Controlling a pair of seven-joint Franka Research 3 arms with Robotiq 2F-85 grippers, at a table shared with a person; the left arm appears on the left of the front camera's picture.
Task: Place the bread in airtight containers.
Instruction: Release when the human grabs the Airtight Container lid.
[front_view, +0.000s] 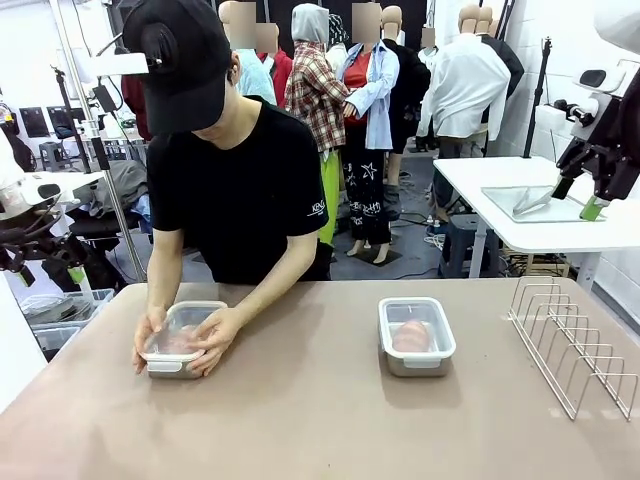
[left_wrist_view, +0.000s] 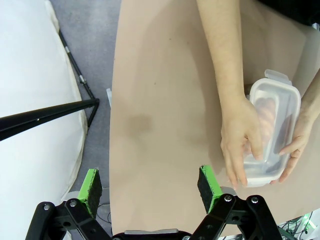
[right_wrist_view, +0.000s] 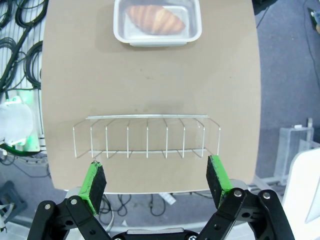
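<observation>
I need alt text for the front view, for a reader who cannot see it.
A person presses both hands on the lid of a steel container on a brown table. A second lidded container holds a croissant; a wire rack stands at right.

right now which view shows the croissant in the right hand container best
The right wrist view: it looks straight down on the croissant through the clear lid, ridges plain. The front view shows it smaller, as a pale blur in its container. The left wrist view shows the other container, under the person's hands.
</observation>
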